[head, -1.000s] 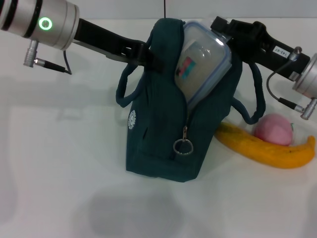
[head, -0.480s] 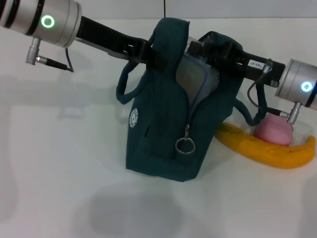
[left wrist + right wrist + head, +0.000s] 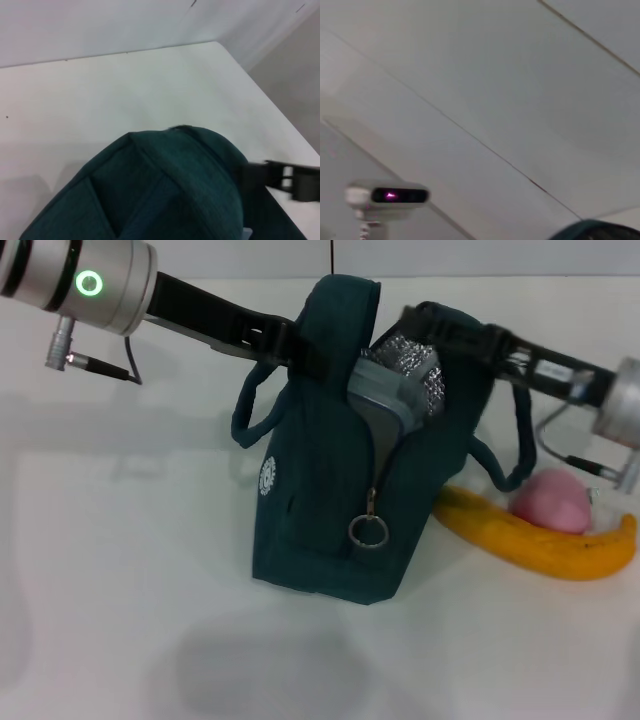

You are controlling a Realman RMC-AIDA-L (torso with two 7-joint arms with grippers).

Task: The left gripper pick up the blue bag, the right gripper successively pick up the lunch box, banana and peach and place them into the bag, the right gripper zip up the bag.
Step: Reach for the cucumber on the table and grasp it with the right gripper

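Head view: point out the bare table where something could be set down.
Bare table runs left of and in front of the blue bag. Crowded to its right: banana and peach against the bag.

One blue bag [image 3: 340, 490] in the middle of the head view, with two loop handles, one zipper and one silver ring pull [image 3: 367, 531]. One lunch box [image 3: 400, 390] showing in the bag's open top, upper centre. One banana [image 3: 535, 540] at lower right, lying on the bench [image 3: 120, 570]. One peach [image 3: 550, 502] just above it. Two robot arms, one from upper left and one from upper right. One pincer each, both hidden at the bag. One small camera unit [image 3: 387, 196] at lower left of the right wrist view.
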